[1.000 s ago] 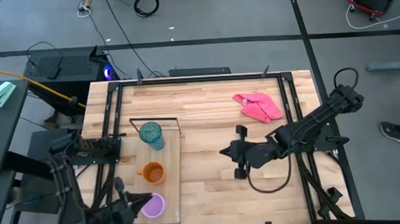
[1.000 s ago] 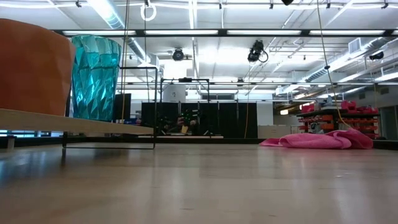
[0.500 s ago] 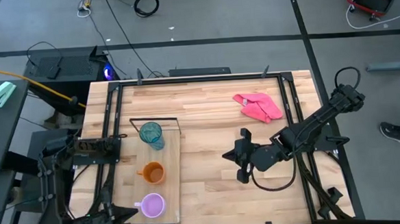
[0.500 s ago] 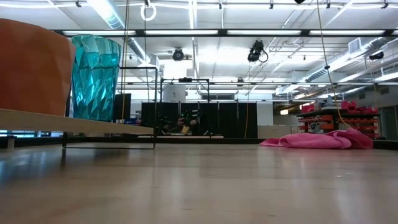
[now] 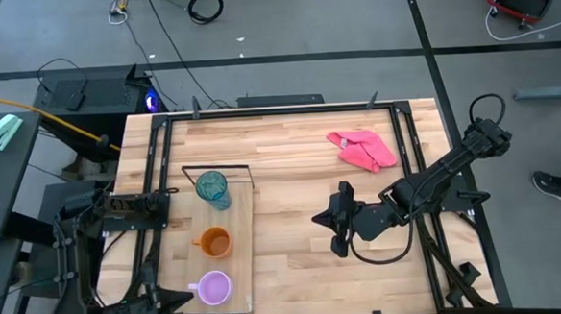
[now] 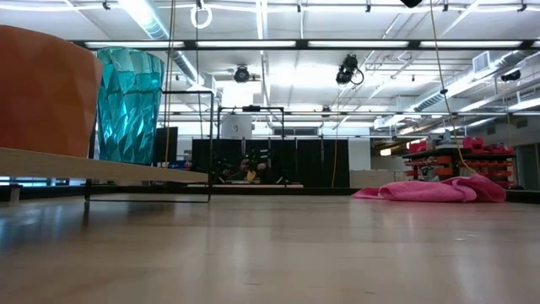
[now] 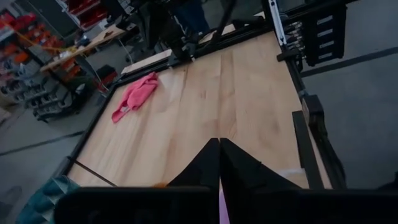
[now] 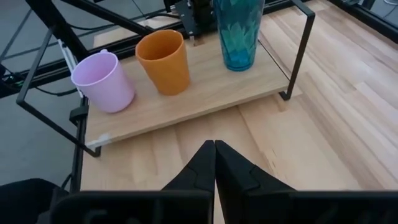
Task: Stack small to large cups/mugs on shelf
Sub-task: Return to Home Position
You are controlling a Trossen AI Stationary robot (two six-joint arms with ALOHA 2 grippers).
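High view: the shelf [image 5: 240, 265] lies at the lower left of the bench [image 5: 291, 176], with its long axis running from top to bottom of the frame.
Cups: three stand upright in one row along that axis, mouths up and apart from one another. The teal tumbler [image 5: 212, 187] is at the upper end, the orange mug [image 5: 213, 243] in the middle, and the lilac mug [image 5: 214, 287] at the lower end.
Handle: the orange mug's points toward the frame's left edge.
Left claw [image 5: 184, 296]: at the bottom left, over the bench, its tip aimed at the lilac mug just beside it but not touching. The fingers are pressed together on nothing in the left wrist view.
Right claw [image 5: 315, 216]: right of centre above bare bench, pointing left at the shelf and well apart from every cup. The fingers are closed tip to tip and empty.
Right wrist view: all three cups line up on the board beyond the fingertips [image 8: 214, 149].
Pink cloth [image 5: 362, 149]: crumpled at the upper right.
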